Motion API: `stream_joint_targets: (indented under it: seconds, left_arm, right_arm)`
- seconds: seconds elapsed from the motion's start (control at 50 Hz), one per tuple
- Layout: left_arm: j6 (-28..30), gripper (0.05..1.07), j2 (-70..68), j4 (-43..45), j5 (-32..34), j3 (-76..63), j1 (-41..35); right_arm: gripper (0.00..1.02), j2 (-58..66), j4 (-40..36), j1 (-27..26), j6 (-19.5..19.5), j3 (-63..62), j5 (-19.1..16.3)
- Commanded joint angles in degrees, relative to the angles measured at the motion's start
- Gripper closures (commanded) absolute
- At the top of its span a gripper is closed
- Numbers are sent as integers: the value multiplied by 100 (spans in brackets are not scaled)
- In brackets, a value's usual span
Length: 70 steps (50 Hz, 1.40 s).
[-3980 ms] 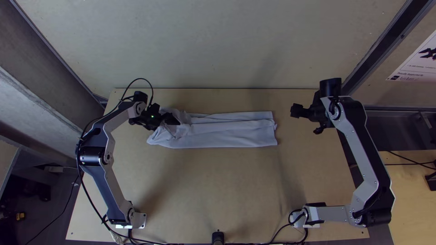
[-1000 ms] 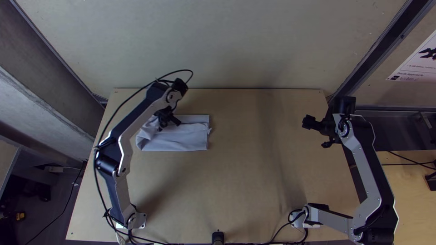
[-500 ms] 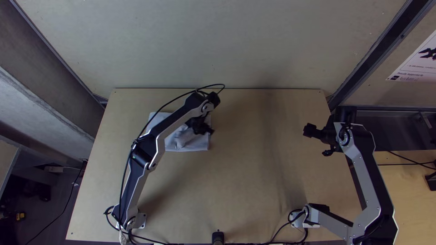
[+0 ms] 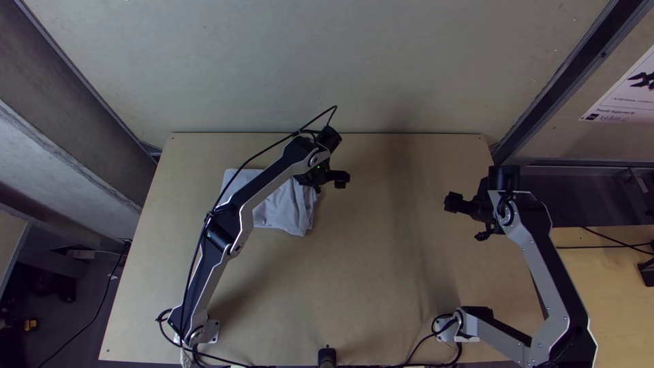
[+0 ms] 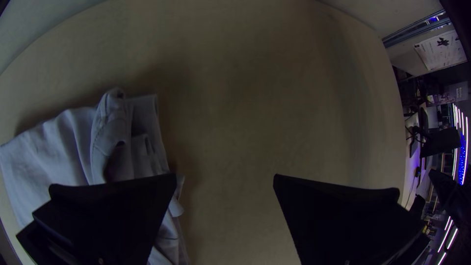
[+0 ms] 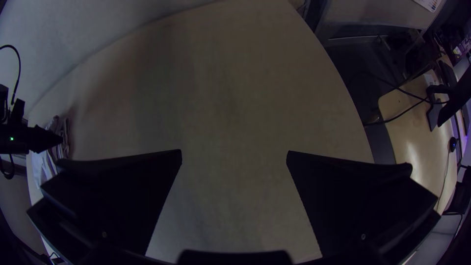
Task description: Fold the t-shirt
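Note:
My left gripper is above the right end of the folded t-shirt, which lies as a compact pale bundle left of the table's middle. In the left wrist view, my left gripper stands open, one finger over the edge of the t-shirt, and bare table shows between its fingers. Raised, rumpled layers run along that edge of the cloth. Over the table's right side, well away from the shirt, is my right gripper. The right wrist view shows my right gripper open and holding nothing.
The left arm crosses over part of the cloth. Bare wooden table stretches between the two arms. A wall rises behind the table's far edge, and a small black post stands at the near edge.
The long strip of cloth has become a shorter bundle, its left part now over the rest. My left gripper has moved right and let the cloth go. The right arm has shifted slightly.

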Motion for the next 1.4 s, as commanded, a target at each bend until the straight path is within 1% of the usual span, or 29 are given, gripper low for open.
stream_joint_targets:
  seconds: [0.0, 0.16, 0.26, 0.36, 0.42, 0.54, 0.7, 0.78, 0.84, 0.98, 1.06, 1.14, 1.2, 1.28, 1.38]
  left_arm:
    - [-69, 10, -118, -123, 73, -20, 47]
    - [300, 10, -751, 0, -50, -152, 161]
    - [440, 10, -1269, 52, -41, -187, 355]
    - [625, 10, -1849, 52, -50, -257, 636]
    - [818, 10, -2236, 52, -208, -389, 838]
    - [1319, 10, -2948, 52, -850, -750, 1251]
    - [1873, 10, -3889, 79, -894, -1207, 2139]
    - [2269, 10, -4381, 342, -894, -1611, 2684]
    - [2550, 10, -4811, 694, -885, -2033, 3106]
    - [3253, 10, -6024, 1713, -683, -3430, 3906]
    - [3358, 10, -6640, 2206, -683, -4133, 4178]
    - [3315, 10, -7220, 2628, -665, -4837, 4407]
    - [3315, 10, -7703, 2900, -665, -5425, 4451]
    - [3315, 10, -8380, 3278, -657, -6190, 4459]
    - [3323, 10, -9180, 3884, -639, -7131, 4442]
  right_arm:
    - [4, -95, 185, 29, 85, 50, 51]
    - [4, 37, 255, 29, -29, 656, 51]
    - [4, 186, 290, 170, -169, 1140, 51]
    - [4, 283, 527, 328, -293, 1518, 51]
    - [4, 353, 642, 399, -354, 1781, 60]
    - [4, 433, 879, 495, -609, 2247, 60]
    - [4, 424, 1336, 601, -1084, 2854, 60]
    - [4, 345, 1661, 618, -1365, 3065, 60]
    - [4, 266, 1784, 680, -1523, 3240, 60]
    - [4, -16, 1951, 768, -1655, 3363, 51]
    - [4, -394, 2127, 900, -1769, 3161, 51]
    - [4, -974, 2751, 1207, -2059, 2590, 51]
    - [4, -1396, 2971, 1427, -2244, 2203, 51]
    - [4, -1826, 3085, 1576, -2217, 1817, 60]
    - [4, -2283, 3296, 1576, -2182, 1280, 166]
